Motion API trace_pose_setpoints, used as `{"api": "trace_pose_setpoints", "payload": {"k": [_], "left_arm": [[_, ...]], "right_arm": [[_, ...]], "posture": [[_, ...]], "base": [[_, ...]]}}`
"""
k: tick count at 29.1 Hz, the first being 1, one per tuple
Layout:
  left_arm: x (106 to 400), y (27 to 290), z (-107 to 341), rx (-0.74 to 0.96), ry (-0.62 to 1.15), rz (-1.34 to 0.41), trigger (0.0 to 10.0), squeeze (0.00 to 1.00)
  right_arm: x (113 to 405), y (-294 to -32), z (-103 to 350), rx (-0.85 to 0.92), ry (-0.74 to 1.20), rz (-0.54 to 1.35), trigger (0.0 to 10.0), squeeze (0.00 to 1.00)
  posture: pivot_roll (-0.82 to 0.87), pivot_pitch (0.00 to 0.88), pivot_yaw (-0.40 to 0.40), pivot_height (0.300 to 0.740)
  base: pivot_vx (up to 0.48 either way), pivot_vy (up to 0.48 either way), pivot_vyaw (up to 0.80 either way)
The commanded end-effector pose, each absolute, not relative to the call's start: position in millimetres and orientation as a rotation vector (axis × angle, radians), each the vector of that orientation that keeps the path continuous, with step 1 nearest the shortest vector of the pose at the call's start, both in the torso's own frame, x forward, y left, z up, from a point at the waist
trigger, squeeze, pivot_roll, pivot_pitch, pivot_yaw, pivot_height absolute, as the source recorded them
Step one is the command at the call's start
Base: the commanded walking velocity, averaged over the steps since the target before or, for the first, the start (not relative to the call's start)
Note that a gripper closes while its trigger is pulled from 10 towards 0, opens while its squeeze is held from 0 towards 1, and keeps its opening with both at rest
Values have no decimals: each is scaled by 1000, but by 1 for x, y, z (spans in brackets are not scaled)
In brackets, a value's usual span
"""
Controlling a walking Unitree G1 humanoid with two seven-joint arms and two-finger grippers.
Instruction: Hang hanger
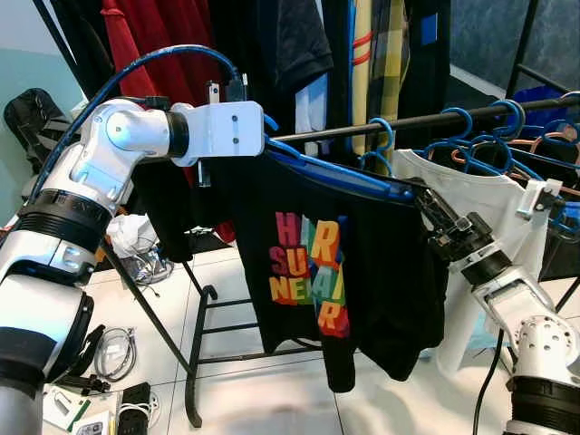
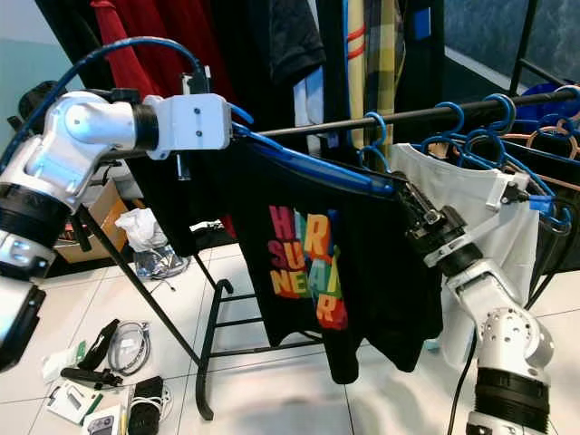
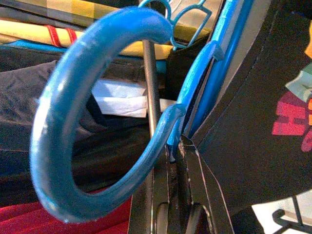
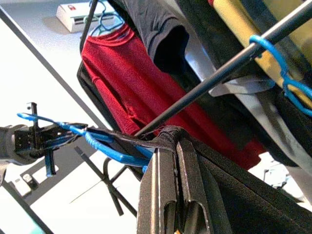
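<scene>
The left gripper was clamped on the hook end of the blue hanger (image 1: 340, 172) carrying a black T-shirt (image 1: 335, 272), the right gripper (image 1: 426, 204) pinching the shirt's cloth at the far shoulder — the hanger's long axis nearly level, just below the rail (image 1: 408, 120).

The hanger (image 3: 97, 97) is smooth blue plastic with a dull sheen and faint scuffs on its hook, and the black T-shirt (image 1: 362, 272) draped on it is soft matt cloth with a flat multicoloured print; the rail (image 1: 435, 120) behind it is a thin dark metal rod, matt with a slight gleam. The left gripper (image 3: 178, 195) and right gripper (image 4: 175, 161) have hard black fingers with a satin shine along their edges, while the arm shells look like silver and white moulded plastic or painted metal, smooth and semi-gloss. The floor (image 1: 254, 390) is pale glossy tile, and the white shirt (image 1: 471, 208) and red garment (image 4: 141, 83) on the rack are matt woven cloth.
</scene>
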State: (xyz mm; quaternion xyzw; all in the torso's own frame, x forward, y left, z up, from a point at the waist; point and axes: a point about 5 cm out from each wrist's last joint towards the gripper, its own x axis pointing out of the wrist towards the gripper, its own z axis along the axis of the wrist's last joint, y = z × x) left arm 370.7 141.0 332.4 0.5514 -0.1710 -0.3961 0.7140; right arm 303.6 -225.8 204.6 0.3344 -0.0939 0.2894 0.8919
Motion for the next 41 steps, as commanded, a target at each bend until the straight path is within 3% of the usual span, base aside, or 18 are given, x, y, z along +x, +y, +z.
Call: {"api": "trace_pose_setpoints", "payload": {"k": [1, 20, 28, 38, 41], "left_arm": [[374, 149, 328, 1216, -345, -848, 9882, 0], [378, 128, 278, 1253, -243, -809, 9725, 0], [373, 116, 267, 1078, -220, -820, 9529, 0], [373, 114, 263, 1004, -171, -770, 9333, 0], [365, 103, 251, 989, -159, -823, 9373, 0]], "right_arm": [[302, -223, 204, 689, -183, 605, 0, 0], [316, -211, 228, 582, -147, 580, 0, 0], [313, -182, 208, 438, 113, 673, 0, 0], [317, -172, 211, 390, 178, 679, 0, 0], [321, -168, 223, 377, 154, 695, 0, 0]], "posture": [[-98, 0, 122, 740], [-101, 0, 111, 740], [-104, 0, 106, 740], [-109, 0, 104, 740], [-110, 0, 103, 740]], "base": [[0, 0, 0], [0, 0, 0], [0, 0, 0], [0, 0, 0], [0, 0, 0]]}}
